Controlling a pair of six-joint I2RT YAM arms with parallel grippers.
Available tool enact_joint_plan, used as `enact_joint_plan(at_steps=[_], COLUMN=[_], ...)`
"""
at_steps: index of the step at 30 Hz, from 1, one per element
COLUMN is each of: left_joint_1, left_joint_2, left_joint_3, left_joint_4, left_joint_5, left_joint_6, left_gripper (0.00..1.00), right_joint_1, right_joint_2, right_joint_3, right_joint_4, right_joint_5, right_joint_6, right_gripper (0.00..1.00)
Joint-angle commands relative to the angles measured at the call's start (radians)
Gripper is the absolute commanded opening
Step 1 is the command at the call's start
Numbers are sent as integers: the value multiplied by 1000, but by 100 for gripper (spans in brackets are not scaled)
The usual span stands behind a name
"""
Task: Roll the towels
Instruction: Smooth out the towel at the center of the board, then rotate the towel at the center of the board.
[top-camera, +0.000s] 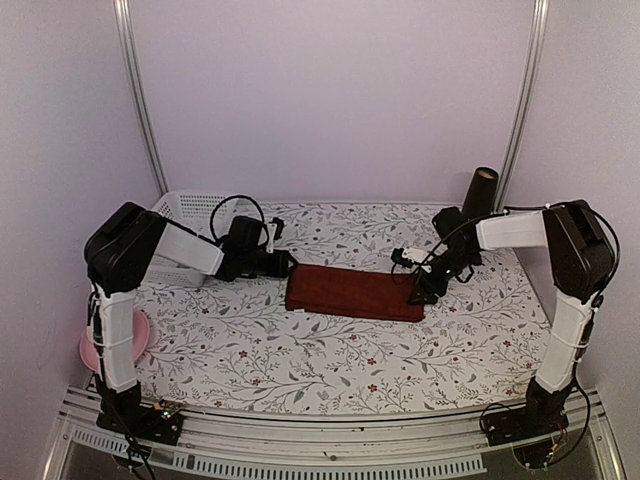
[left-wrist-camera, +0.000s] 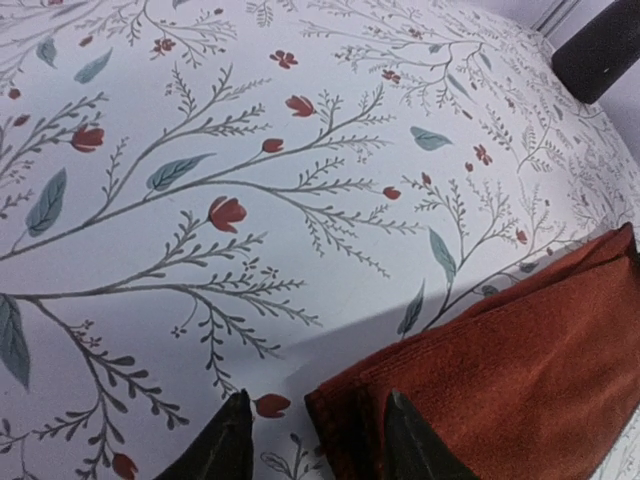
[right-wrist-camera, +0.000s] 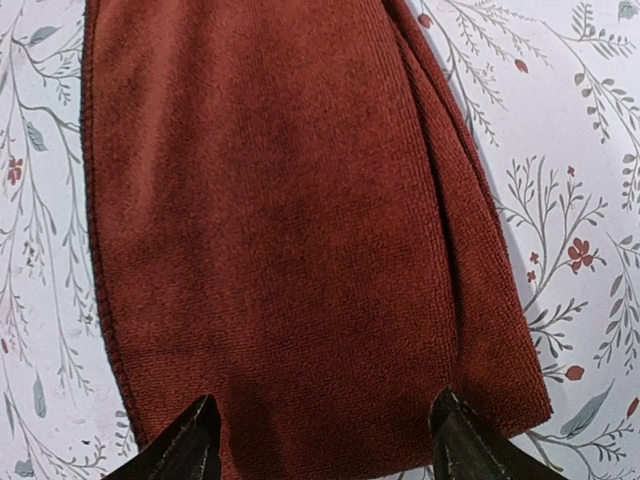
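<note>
The dark red towel (top-camera: 355, 293) lay folded into a long strip at the middle of the flowered table (top-camera: 300, 360), its ends toward 9 and 3 o'clock in the top view. The left gripper (top-camera: 287, 265) stood at the 9 o'clock end, fingers spread with the towel's corner between them. The right gripper (top-camera: 420, 290) stood at the 3 o'clock end, fingers spread wide above the cloth. A white basket (top-camera: 190, 210) sat at the table's 10 o'clock.

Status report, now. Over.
Left gripper open at corner of towel. Right gripper open over its other end. Towel folded flat, not rolled. Nothing on it.
</note>
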Motion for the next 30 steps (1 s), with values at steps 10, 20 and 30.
enact_joint_plan(at_steps=[10, 20, 30], left_joint_1=[-105, -190, -197], left_joint_2=[-220, -157, -84], left_joint_3=[-53, -47, -102], left_joint_4=[-45, -104, -135], left_joint_5=[-50, -16, -34], left_joint_6=[4, -38, -53], left_gripper=[35, 5, 0], right_joint_1=[-4, -4, -1], right_joint_2=[-148, -45, 51], right_joint_3=[-4, -2, 28], right_joint_4=[0, 151, 221], right_joint_5=[-109, 84, 252], right_joint_6=[0, 166, 232], right_gripper=[59, 23, 24])
